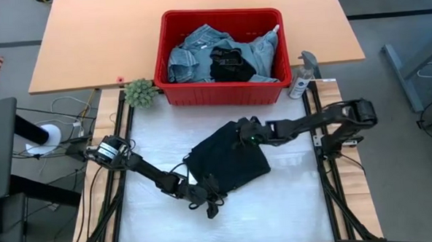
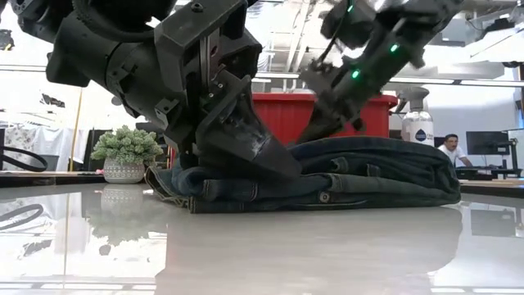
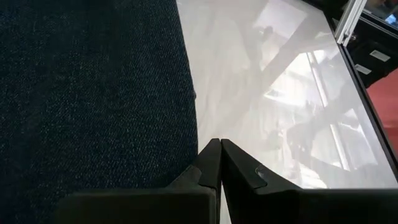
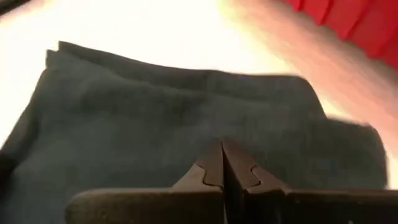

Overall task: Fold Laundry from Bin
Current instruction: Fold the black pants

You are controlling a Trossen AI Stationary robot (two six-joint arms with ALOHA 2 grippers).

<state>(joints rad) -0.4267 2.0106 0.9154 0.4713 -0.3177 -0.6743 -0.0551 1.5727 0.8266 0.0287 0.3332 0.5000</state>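
A: What sits at the back corner of the glossy white counter?
B: A small spiky green plant in a pale patterned pot, just where the white surface meets the tan wooden tabletop.
A: And on the opposite side?
B: A clear plastic spray bottle with a grey trigger and a dark label.
A: Anything beyond?
B: A person far off in the room behind, near dark monitors.

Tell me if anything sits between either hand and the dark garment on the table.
Nothing visible does. The right hand, shut, is over the dark folded garment at its far edge. The left hand, also shut, is low at the near edge. The red bin, plant and spray bottle stand off behind.
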